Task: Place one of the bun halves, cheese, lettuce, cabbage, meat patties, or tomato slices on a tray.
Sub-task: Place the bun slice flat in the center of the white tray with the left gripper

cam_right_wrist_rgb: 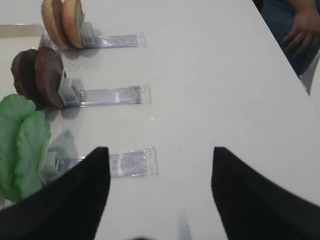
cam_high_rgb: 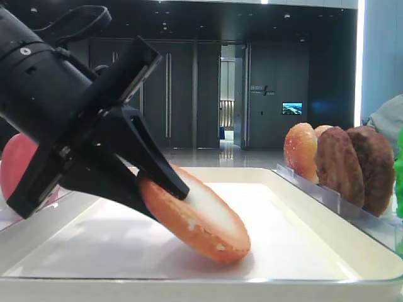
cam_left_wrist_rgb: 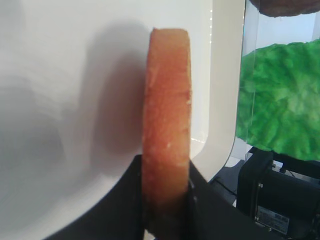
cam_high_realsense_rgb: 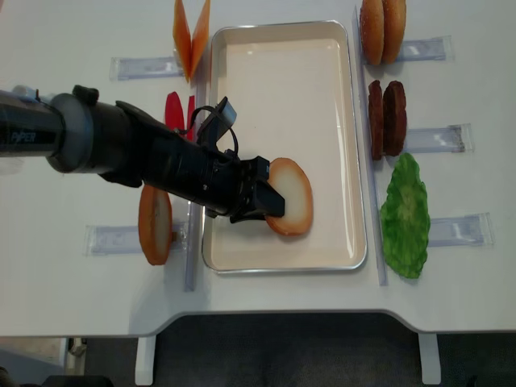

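Holding item: one bun half [cam_high_realsense_rgb: 292, 196], round, pale cut face uppermost, golden-brown crust beneath, pinched by its edge between the closed fingers of the left gripper [cam_high_realsense_rgb: 270, 201]. Position: over the near part of the white tray [cam_high_realsense_rgb: 282, 56], tilted, its lower rim touching the paper liner while the held rim is raised; the low exterior view shows the far edge resting on the liner and the gripped edge up. The left wrist view gives the bun edge-on between the two black fingers. Step in hand, by judgement: the setting-down of the bun, contact made but grip not let go. Next move calls for a little more lowering so the bun lies flat, then parting the fingers and drawing the arm back to the left without dragging the crust along the liner. Right gripper [cam_right_wrist_rgb: 157, 195]: fingers apart, holding nothing, hanging above the bare table to the right of the tray. Stock on clear plastic racks: two bun halves [cam_high_realsense_rgb: 383, 31], two meat patties [cam_high_realsense_rgb: 387, 117], lettuce [cam_high_realsense_rgb: 405, 216], another bun half [cam_high_realsense_rgb: 155, 224], tomato slices [cam_high_realsense_rgb: 174, 110] partly hidden by the arm so their count is unclear, and what appear to be cheese slices [cam_high_realsense_rgb: 191, 40].
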